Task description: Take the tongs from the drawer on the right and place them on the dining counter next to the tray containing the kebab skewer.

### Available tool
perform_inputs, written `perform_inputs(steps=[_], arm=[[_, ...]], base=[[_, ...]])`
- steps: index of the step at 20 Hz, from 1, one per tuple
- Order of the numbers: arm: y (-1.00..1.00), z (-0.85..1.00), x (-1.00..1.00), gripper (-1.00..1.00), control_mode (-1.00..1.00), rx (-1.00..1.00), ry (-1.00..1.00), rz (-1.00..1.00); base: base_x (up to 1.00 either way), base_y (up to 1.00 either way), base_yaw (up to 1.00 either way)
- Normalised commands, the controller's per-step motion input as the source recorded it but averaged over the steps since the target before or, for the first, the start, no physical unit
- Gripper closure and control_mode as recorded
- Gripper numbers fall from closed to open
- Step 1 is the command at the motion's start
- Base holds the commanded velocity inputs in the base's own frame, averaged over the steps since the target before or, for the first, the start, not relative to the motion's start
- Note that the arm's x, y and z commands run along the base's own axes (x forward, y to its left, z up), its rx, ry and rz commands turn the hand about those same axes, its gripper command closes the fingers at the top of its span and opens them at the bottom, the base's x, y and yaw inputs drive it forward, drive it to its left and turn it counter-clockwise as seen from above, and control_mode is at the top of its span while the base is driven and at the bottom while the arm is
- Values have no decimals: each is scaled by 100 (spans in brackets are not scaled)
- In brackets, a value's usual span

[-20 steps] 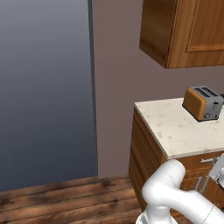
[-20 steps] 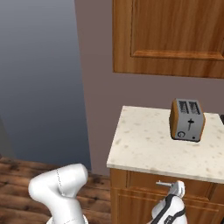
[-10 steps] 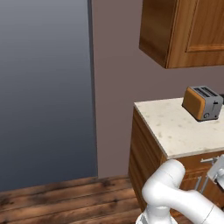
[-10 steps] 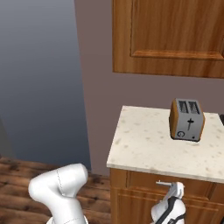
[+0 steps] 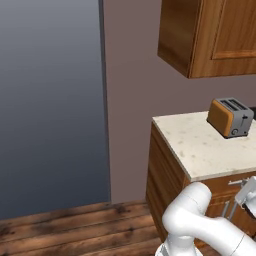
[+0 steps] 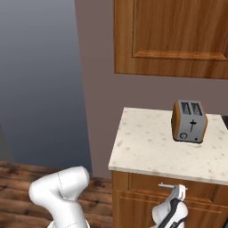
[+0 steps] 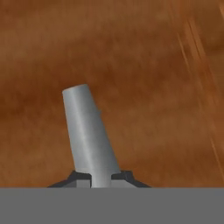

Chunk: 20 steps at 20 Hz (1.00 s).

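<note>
The drawer (image 6: 147,189) is a brown wood front just under the stone countertop and looks closed. Its short silver bar handle (image 6: 165,185) sticks out at the front. My gripper (image 6: 179,193) is at the handle's right end. In the hand view, the silver handle (image 7: 87,131) runs up from between my two dark fingertips, and my gripper (image 7: 100,177) is shut on it, close against the wood front (image 7: 166,87). In the left base view my gripper (image 5: 248,193) is at the handle (image 5: 235,183) by the right edge. The tongs, tray, kebab skewer and dining counter are out of view.
An orange and grey toaster (image 6: 189,121) stands on the beige speckled wall countertop (image 6: 147,147). Wooden upper cabinets (image 6: 173,35) hang above it. A wood floor (image 5: 75,225) and a grey wall lie to the left of the cabinet.
</note>
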Motion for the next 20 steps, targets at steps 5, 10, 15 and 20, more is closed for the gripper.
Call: perform_inputs(steps=[5, 10, 15, 20], arm=[[0, 7, 64, 100, -100, 0, -9, 0], [0, 0, -14, 100, -100, 0, -23, 0], [0, 0, -63, 100, -100, 0, -28, 0], [-2, 0, -84, 100, -100, 0, -20, 0]], base=[[0, 0, 0], [0, 0, 0], [0, 0, 0], [0, 0, 0]])
